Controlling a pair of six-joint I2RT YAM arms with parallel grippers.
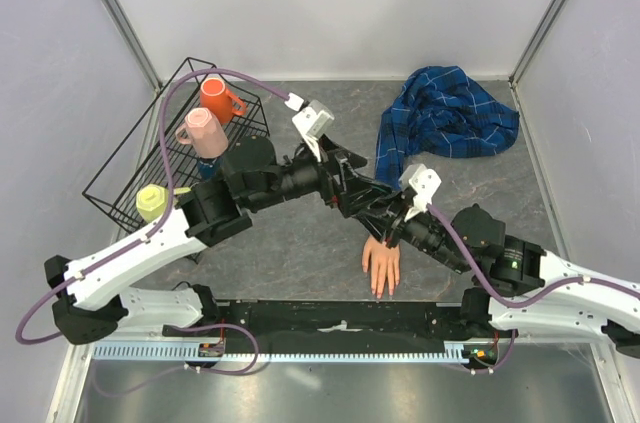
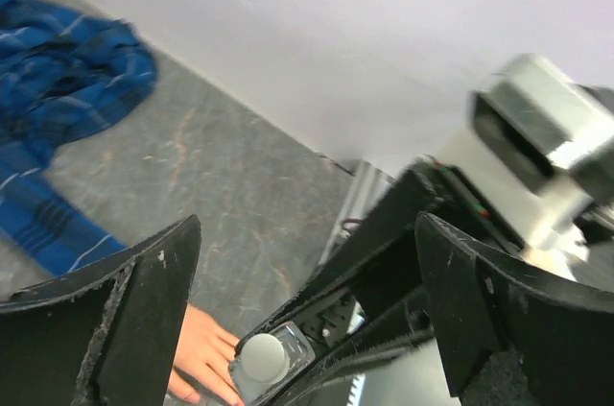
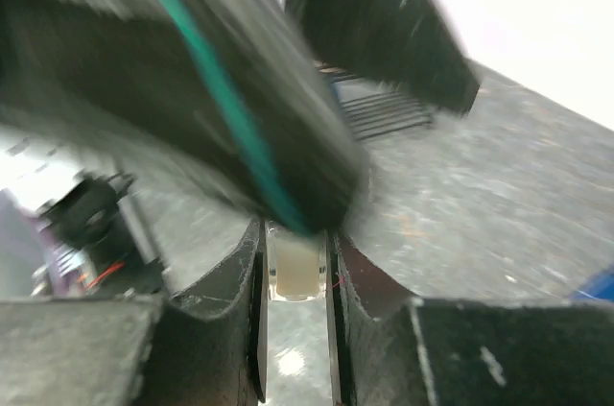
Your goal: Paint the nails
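Could easily twist the small clear bottle (image 3: pixel 297 272) askew, or pull it free, if closed off-centre on the white cap (image 2: pixel 261 358); held only by a narrow pinch lower down. Could also spill varnish once uncapped, being carried in the air high above the bench, and so mark the peach skin or the bench (image 1: pixel 295 248) rather than the nails (image 1: pixel 381 293). Little room to work in besides: both grippers crowded over the same spot, so easy to knock one against the other on any hasty turn.

Left gripper (image 2: pixel 305 272): fingers (image 2: pixel 144 320) spread wide apart, gripping nothing, standing either side of the cap without touching it, as far as can be judged. Right gripper (image 3: pixel 295 250): fingers (image 3: pixel 240 310) pressed tight on the bottle's two sides. Cap seemingly on, though too blurred to say whether loosened.

Nails at the tips of the mannequin hand, lying flat and palm down near the bench's front edge, fingertips pointing to that edge; too small from above to tell painted from bare.
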